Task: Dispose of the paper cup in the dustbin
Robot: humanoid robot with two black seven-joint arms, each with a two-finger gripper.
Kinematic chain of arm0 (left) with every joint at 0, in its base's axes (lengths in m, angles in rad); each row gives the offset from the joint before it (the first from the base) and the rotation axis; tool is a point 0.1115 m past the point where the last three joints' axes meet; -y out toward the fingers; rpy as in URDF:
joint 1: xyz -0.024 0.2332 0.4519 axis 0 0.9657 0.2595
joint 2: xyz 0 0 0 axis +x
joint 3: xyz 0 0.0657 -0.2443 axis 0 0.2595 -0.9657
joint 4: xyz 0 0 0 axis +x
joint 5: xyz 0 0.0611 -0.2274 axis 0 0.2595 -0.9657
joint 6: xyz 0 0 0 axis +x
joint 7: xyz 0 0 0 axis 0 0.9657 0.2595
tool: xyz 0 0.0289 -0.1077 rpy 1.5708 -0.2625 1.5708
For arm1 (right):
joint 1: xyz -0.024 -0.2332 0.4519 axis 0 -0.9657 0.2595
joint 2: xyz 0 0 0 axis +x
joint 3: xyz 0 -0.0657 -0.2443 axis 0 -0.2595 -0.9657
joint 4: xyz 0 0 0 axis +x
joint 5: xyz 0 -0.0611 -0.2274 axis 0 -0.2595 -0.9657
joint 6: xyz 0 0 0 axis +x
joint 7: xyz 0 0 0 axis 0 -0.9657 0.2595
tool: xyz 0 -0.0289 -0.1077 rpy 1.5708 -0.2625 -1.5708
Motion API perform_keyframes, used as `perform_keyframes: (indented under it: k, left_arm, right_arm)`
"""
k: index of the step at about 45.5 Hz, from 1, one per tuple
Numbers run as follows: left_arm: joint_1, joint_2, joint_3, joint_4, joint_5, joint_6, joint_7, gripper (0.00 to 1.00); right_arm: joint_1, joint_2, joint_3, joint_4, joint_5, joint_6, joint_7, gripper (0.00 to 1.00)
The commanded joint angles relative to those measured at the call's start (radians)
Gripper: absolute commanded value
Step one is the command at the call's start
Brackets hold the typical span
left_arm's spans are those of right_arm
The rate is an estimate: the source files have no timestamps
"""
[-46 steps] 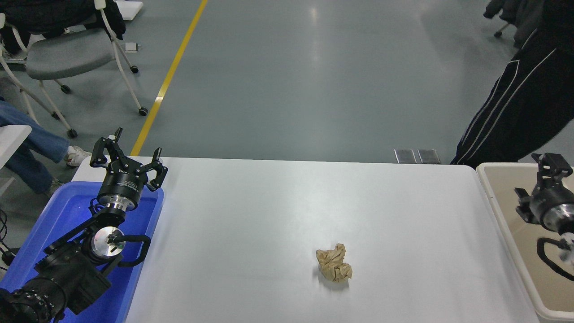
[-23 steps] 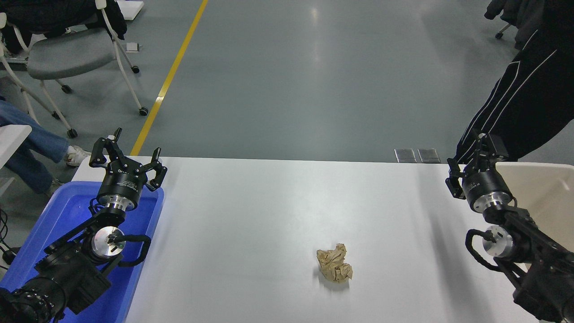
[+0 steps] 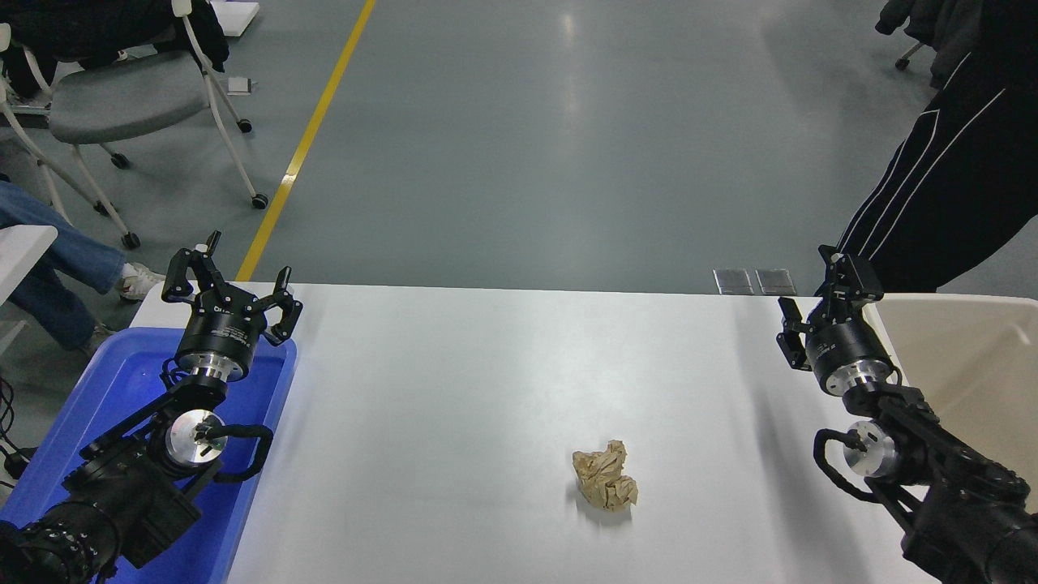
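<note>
No paper cup is visible anywhere on the table or in either gripper. The visible part of the dustbin (image 3: 965,357), at the table's right edge, shows only bare cream walls; its floor is partly hidden by the right arm, so whether the cup lies inside cannot be confirmed. Judged from the empty gripper beside the bin, the drop is probably done.

The right gripper (image 3: 823,296) hangs above the table's far right corner, just beside the bin's rim, fingers spread apart and holding nothing. This position suits a withdrawal away from the bin.

Compared with one second ago, when the gripper was over the bin at the frame's right edge, it has moved left, out over the table surface, and more of the arm is in view.

A crumpled paper ball (image 3: 605,486) lies near the table's near edge, right of centre, unmoved. The left gripper (image 3: 231,280) is parked over the blue tub (image 3: 105,389) at the left edge, fingers apart, unchanged. A person (image 3: 949,186) stands beyond the far right corner.
</note>
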Motion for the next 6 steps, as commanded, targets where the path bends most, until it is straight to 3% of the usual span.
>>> perform_keyframes:
  k: [1, 6]
  left_arm:
    - [0.000, 0.000, 0.000, 0.000, 0.000, 0.000, 0.000, 1.00]
    - [0.000, 0.000, 0.000, 0.000, 0.000, 0.000, 0.000, 1.00]
  right_arm:
    - [0.003, 0.012, -0.001, -0.008, 0.002, -0.008, 0.003, 0.99]
    - [0.003, 0.019, 0.001, -0.012, 0.002, -0.010, 0.003, 0.99]
